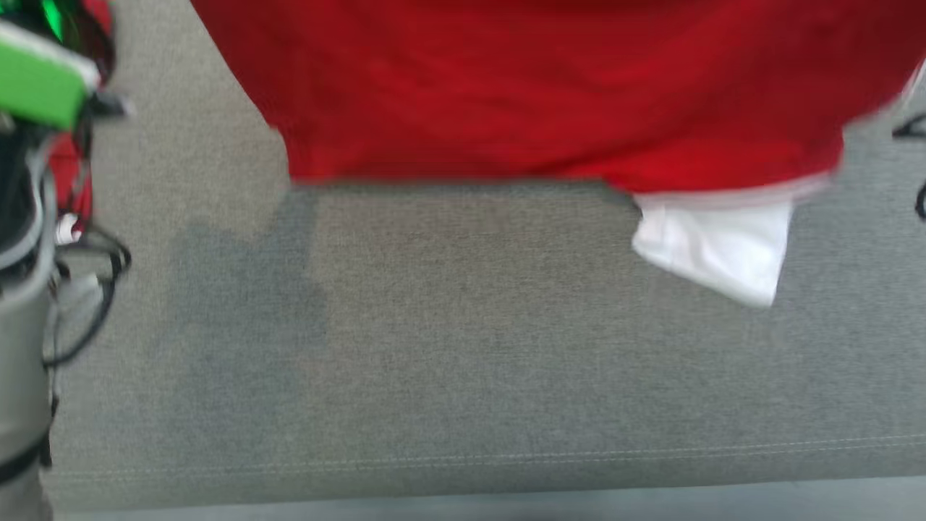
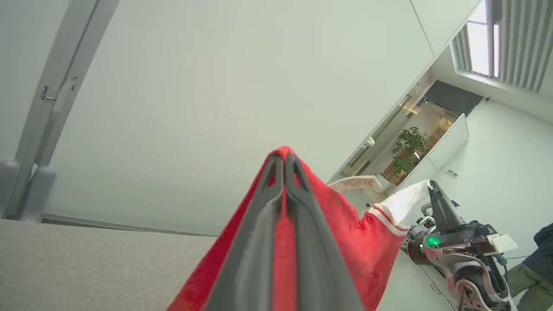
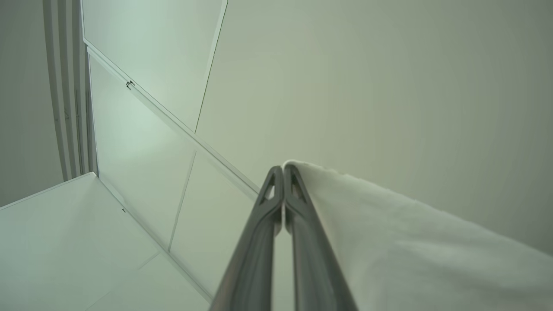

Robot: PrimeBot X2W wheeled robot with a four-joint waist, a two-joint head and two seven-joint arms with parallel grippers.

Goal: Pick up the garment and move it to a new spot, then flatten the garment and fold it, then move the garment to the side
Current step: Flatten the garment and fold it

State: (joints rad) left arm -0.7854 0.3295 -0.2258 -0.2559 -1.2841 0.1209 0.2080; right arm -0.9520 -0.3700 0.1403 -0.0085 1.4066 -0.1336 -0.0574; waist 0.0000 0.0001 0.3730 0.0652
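Red-and-white garment (image 1: 550, 94): hangs over grey surface (image 1: 463, 347), pinched tight in left gripper (image 2: 284, 157) and right gripper (image 3: 283, 170).

No legible text, label, brand, number or sign visible.

head cam: down, close on grey surface (image 1: 463, 362) | wrist cams: up at wall (image 2: 216, 86) | shared: garment (image 1: 550, 87)
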